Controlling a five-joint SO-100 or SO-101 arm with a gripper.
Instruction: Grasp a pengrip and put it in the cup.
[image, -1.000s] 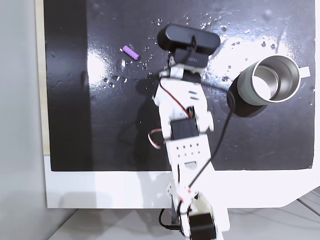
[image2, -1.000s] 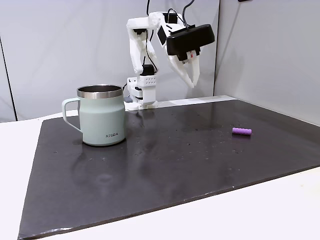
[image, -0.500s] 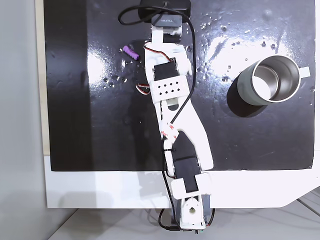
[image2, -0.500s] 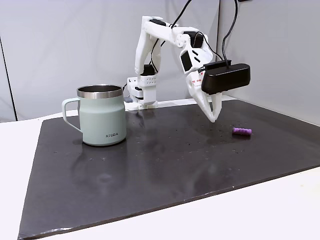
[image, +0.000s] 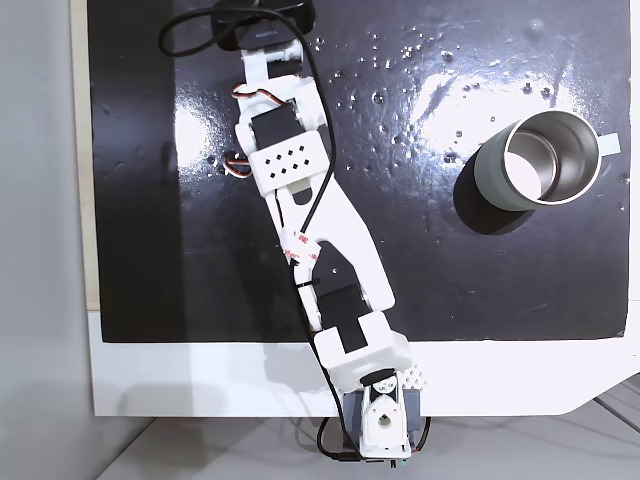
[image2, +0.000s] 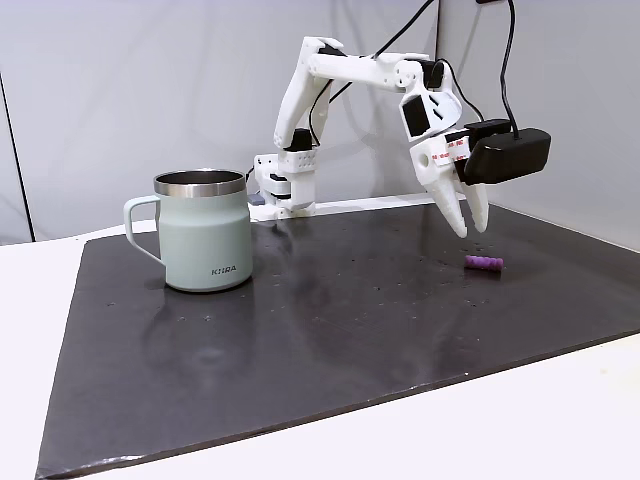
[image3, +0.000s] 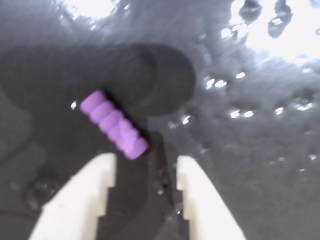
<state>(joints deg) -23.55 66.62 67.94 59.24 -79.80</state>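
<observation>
Wrist view shows the pengrip (image3: 114, 124) lying flat on the dark mat (image3: 250, 150), turned diagonally, its lower end just above the gap between the two white fingers (image3: 95, 195). The fingers are spread apart with nothing between them, and the gripper (image3: 146, 167) sits close over the mat without touching the pengrip.

From the side, in a fixed view, the pengrip (image2: 484, 262) rests on the mat (image2: 330, 320) toward the right, on its side. The gripper (image2: 466, 222) hangs just above and to the left of it, fingertips pointing down, clear of the surface. A black camera (image2: 505, 155) is mounted beside the fingers, and the white arm (image2: 345, 75) reaches out from its base at the back of the desk (image2: 500, 430).

The cup (image2: 205, 230) stands upright well to the left of the pengrip, its handle facing left. From above, in a fixed view, the cup (image: 545, 160) stands at the right of the mat (image: 150, 250), open mouth up, while the arm (image: 315, 230) stretches diagonally toward the upper left.
</observation>
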